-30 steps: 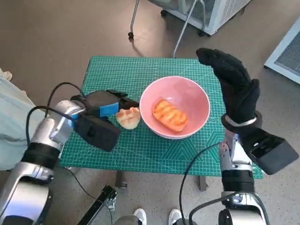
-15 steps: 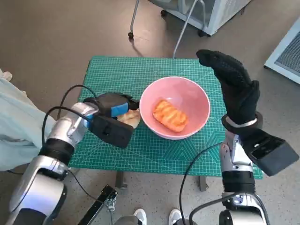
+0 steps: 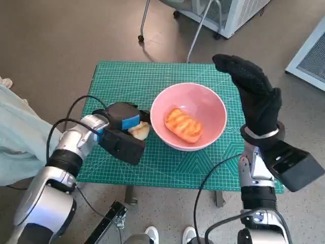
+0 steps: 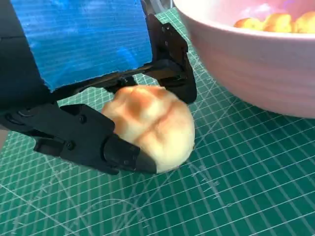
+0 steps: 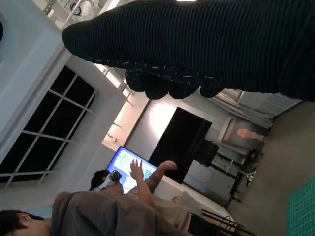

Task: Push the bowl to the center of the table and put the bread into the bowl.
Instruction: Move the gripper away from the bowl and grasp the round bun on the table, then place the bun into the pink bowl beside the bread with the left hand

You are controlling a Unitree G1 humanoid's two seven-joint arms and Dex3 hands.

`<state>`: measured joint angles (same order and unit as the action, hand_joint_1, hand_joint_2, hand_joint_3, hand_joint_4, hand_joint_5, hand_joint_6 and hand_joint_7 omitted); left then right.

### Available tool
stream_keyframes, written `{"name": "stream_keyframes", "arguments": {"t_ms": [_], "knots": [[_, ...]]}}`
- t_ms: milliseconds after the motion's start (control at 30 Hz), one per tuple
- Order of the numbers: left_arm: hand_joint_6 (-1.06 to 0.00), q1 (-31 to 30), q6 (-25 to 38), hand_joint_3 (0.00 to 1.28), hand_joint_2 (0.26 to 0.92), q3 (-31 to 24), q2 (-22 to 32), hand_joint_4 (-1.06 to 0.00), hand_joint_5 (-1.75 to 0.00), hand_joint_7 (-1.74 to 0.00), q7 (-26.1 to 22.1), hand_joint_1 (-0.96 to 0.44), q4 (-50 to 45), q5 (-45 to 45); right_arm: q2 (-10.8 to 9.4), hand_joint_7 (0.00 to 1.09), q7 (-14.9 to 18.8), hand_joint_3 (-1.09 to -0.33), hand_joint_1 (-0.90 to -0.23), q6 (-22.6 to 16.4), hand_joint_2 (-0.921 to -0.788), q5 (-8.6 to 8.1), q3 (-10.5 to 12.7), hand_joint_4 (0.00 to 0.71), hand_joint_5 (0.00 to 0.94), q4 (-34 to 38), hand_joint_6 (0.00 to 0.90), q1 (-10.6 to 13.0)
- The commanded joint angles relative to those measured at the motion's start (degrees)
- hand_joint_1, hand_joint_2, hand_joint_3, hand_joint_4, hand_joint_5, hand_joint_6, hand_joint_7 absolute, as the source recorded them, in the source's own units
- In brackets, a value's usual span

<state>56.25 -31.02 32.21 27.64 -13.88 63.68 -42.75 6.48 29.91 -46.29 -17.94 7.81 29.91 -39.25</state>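
A pink bowl (image 3: 189,116) stands right of the middle of the green mat, with an orange striped pastry (image 3: 184,125) inside it. A pale bread roll (image 3: 139,130) lies on the mat, just left of the bowl. My left hand (image 3: 122,118) covers it from above. In the left wrist view its black fingers (image 4: 83,140) press the roll (image 4: 155,125) from two sides, close to the bowl's wall (image 4: 256,64). My gloved right hand (image 3: 251,91) is raised beside the bowl's right rim, fingers straight, holding nothing. The glove (image 5: 206,44) shows in the right wrist view.
The green cutting mat (image 3: 152,81) covers the small table. Chair legs (image 3: 144,20) and a white unit (image 3: 238,12) stand beyond the far edge. A person's pale trouser leg (image 3: 15,137) is at the left. Another person (image 5: 113,211) shows in the right wrist view.
My left hand has moved right, towards the bowl, over the bread roll, and its fingers have closed round it. The right hand has stayed raised and still.
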Motion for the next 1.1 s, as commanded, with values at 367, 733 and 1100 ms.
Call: {"name": "stream_keyframes", "arguments": {"t_ms": [367, 733, 1100], "knots": [[-0.56, 7.13, 4.11, 0.15, 0.921, -5.88, 6.95, -0.58, -1.22, -1.30, -6.94, 0.00, -3.06, 4.33, -0.31, 0.81, -0.73, -0.772, -0.707, 0.73, -0.921, 0.38, -0.20, 0.279, 0.005, 0.43, -0.001, 1.15], [-0.57, 8.56, 1.35, 0.13, 0.920, -11.47, 8.95, -0.62, -1.22, -1.25, -5.41, 0.00, -15.04, 8.80, -0.41, 0.80, -0.67, -0.770, -0.717, 1.60, -0.921, -0.03, -0.28, 0.279, 0.005, -0.11, -0.001, 1.07], [-0.63, 6.47, 1.51, 0.12, 0.921, -11.81, 4.42, -0.58, -1.30, -1.14, -5.03, 0.00, -29.71, 9.53, -0.55, 0.80, -0.56, -0.768, -0.711, 2.21, -0.921, -0.30, -0.37, 0.280, 0.005, -0.82, -0.001, 1.09]]}}
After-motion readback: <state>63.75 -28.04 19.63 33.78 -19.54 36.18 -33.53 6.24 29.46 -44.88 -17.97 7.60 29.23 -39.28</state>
